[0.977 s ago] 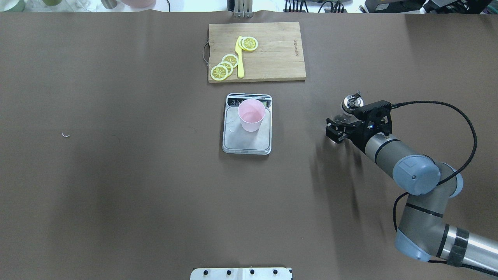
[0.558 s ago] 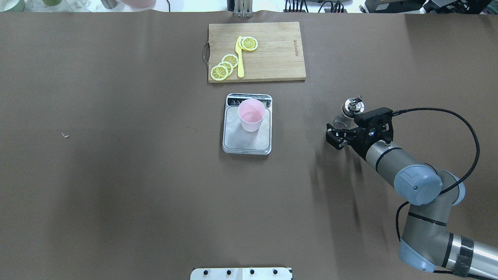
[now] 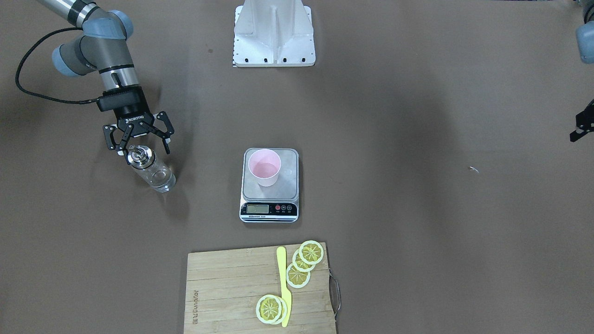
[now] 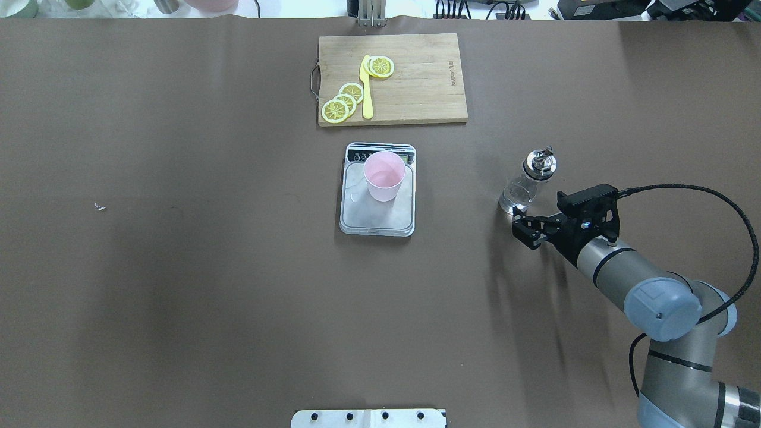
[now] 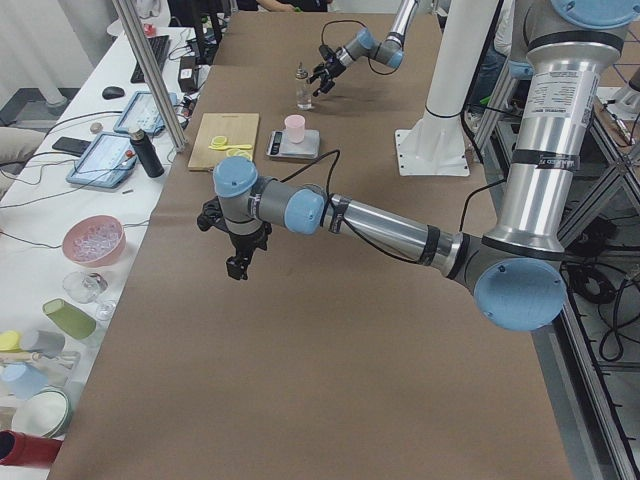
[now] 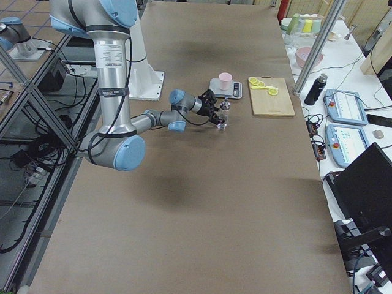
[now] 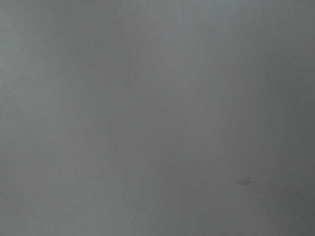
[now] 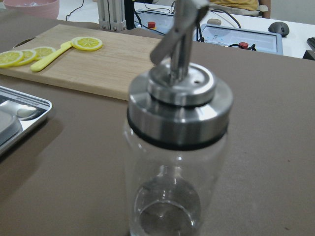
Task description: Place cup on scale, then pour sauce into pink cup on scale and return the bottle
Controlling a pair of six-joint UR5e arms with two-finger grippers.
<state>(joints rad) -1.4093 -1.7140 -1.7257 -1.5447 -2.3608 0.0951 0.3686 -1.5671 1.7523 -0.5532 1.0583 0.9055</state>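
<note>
The pink cup (image 4: 384, 175) (image 3: 264, 168) stands upright on the scale (image 4: 376, 221) (image 3: 269, 211), towards its display end. To the right, the clear glass bottle (image 4: 527, 181) (image 3: 151, 170) with a metal pour spout stands upright on the table, nearly empty. My right gripper (image 4: 528, 230) (image 3: 138, 145) is open just behind the bottle, on the robot's side, and holds nothing. The bottle (image 8: 177, 147) fills the right wrist view at close range. My left gripper (image 5: 237, 262) hovers over the table's left end; only a bit of it shows at the front view's edge, so whether it is open or shut I cannot tell.
A wooden cutting board (image 4: 392, 78) (image 3: 260, 287) with lemon slices and a yellow knife (image 4: 367, 89) lies beyond the scale. The robot's base plate (image 3: 274, 35) is at the near middle. The left wrist view shows only brown table.
My right arm has drawn back towards the robot's base, away from the bottle, which stays standing where it was. Cup and scale have not moved.
</note>
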